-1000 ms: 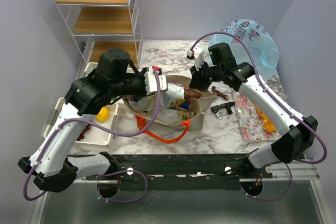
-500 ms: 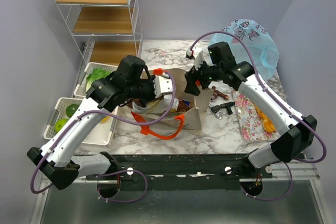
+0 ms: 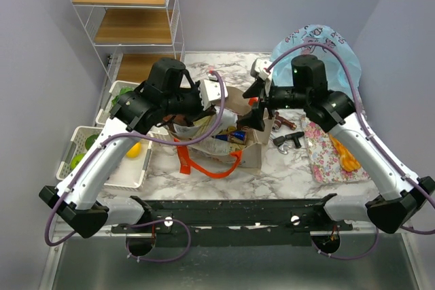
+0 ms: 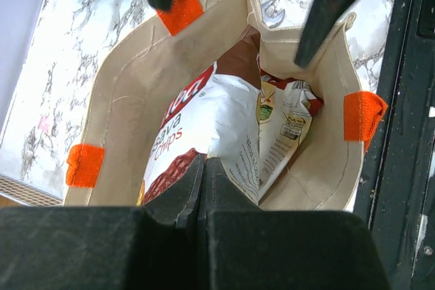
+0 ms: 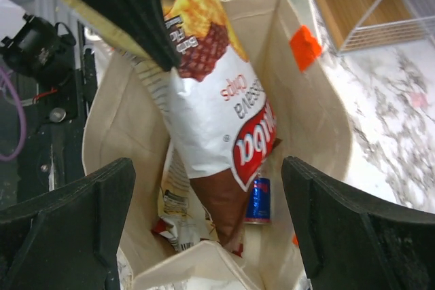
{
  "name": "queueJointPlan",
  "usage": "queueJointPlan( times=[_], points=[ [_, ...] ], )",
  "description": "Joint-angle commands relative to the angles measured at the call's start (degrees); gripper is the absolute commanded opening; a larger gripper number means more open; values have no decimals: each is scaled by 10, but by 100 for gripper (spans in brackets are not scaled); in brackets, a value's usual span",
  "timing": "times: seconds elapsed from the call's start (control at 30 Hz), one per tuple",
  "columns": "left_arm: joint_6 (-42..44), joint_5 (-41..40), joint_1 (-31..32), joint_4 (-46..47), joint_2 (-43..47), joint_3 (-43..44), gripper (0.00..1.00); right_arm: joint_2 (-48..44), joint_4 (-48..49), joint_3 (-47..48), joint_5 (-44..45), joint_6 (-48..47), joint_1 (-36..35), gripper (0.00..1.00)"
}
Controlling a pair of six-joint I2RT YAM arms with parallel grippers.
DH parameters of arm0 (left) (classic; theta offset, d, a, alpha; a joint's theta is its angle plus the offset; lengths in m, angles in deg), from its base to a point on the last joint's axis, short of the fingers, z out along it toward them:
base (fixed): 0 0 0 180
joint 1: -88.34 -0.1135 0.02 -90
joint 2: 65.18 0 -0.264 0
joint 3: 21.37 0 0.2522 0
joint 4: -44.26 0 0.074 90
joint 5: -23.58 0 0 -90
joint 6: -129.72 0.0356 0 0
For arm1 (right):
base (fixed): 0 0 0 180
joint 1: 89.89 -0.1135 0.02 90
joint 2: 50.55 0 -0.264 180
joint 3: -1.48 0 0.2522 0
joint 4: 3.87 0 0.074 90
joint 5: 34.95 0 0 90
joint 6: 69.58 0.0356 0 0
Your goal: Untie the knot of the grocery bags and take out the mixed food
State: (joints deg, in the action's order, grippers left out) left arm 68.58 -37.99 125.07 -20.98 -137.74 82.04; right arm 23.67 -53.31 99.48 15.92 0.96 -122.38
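Marble table (image 3: 285, 168) | left gripper (image 4: 202, 174) angled down into tote (image 4: 136, 79), clenched on chip packet (image 4: 211, 113) | right gripper (image 3: 251, 108) spread wide above tote

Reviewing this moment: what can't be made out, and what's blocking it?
- Top view: tote contents, mostly behind the left arm and right arm.
- Top view: whether the plastic bag is knotted; the right arm covers its near side.
- Right wrist: blue can, mostly under the chip packet.
- Left wrist: packet's brand name, cut by a fold.

Lilac walls (image 3: 272, 5), marble table (image 3: 275, 171), white wire shelf (image 3: 129, 28)
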Motion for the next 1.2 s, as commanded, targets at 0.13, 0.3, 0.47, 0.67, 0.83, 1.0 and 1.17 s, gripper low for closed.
queueJointPlan(
  times=[0.13,0.3,0.47,0.67,0.83,1.0,1.17],
  points=[
    [-20,42,-6,5,-11,38,0,7,172,-113,16,4,-67,95],
    [-25,51,-8,-7,-17,58,0,25,215,-126,63,-30,-104,69],
    [-51,60,-24,-24,-20,101,0,21,227,-140,99,-48,-108,1],
    [-18,134,-95,-168,-37,259,88,-11,250,-153,142,-23,-108,1],
    [99,143,-118,-264,12,216,99,-36,288,-168,146,8,-108,1],
    [194,143,-129,-189,127,45,99,-43,310,-164,121,14,-108,1],
    [263,94,-135,-148,160,-28,99,-48,300,-144,81,-4,-108,1]
  ],
)
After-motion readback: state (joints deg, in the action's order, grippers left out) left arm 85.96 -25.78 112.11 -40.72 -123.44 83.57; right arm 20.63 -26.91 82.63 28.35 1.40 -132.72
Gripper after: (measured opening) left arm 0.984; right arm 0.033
